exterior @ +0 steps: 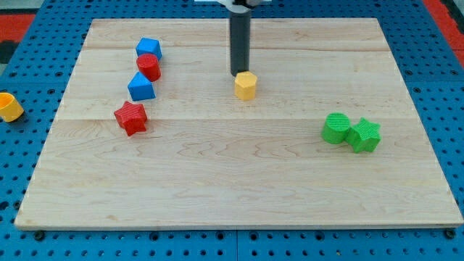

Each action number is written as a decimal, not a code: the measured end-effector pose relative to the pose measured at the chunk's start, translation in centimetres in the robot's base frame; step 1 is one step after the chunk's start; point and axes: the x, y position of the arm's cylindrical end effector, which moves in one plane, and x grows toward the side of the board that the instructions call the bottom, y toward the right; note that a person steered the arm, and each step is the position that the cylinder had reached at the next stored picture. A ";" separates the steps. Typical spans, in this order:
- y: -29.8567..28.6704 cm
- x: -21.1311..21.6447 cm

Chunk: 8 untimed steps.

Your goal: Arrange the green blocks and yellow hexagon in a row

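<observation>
The yellow hexagon (246,85) sits a little above the board's middle. My tip (238,75) stands just above it and slightly to its left, touching or nearly touching its upper edge. A green round block (336,128) and a green star (365,135) lie side by side, touching, at the view's right. They are far to the lower right of the hexagon and the tip.
A blue block (148,48), a red cylinder (148,67), a blue block (141,86) and a red star (131,118) form a line at the view's left. A yellow piece (9,106) lies off the wooden board (239,188) at the far left.
</observation>
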 end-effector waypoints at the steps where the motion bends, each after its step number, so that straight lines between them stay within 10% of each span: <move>1: 0.6 2.0; 3: 1.9 6.7; 5: 15.2 8.4; 8: 11.0 9.0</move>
